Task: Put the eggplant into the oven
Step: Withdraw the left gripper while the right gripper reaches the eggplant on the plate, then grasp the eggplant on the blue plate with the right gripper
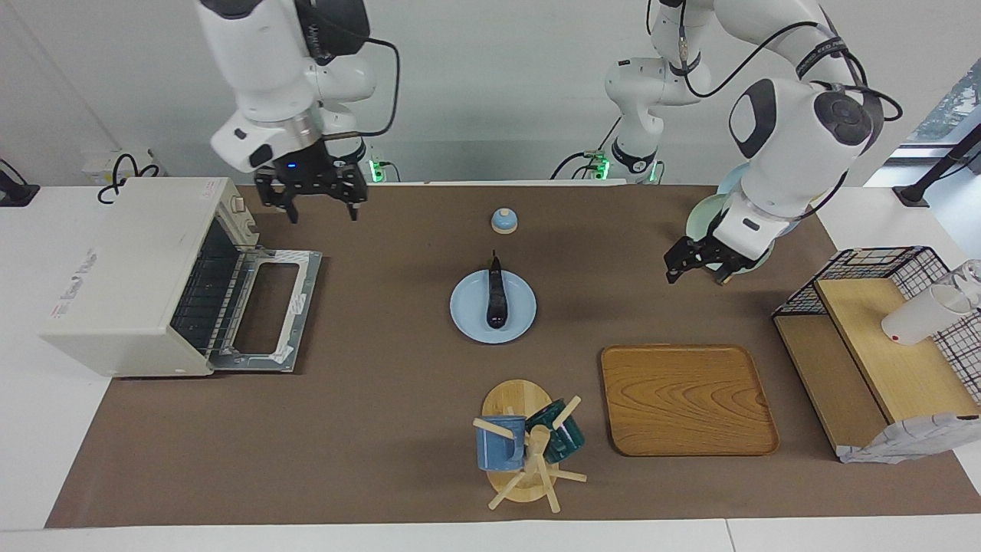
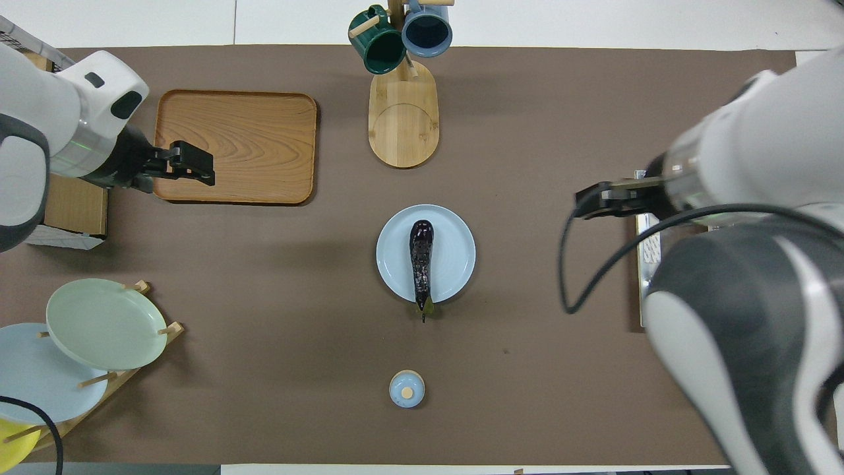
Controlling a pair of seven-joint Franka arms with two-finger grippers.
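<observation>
Lying on its plate (image 1: 516, 322), eggplant (image 1: 497, 297) — well apart from both open tools (image 1: 320, 201) (image 1: 696, 272).

Both robot arms are made of big, round, shiny white parts joined together like fat sausages. Some joints have dark grey or black caps and patches on them. Thin black cables loop along the outside of each arm. The left arm has a black band with small white letters near its top. Each wrist has a silver metal ring. The right gripper (image 1: 321, 201) is black with two short fingers. The left gripper (image 1: 696, 267) is black too. Small green lights glow down at the arms' bases.
</observation>
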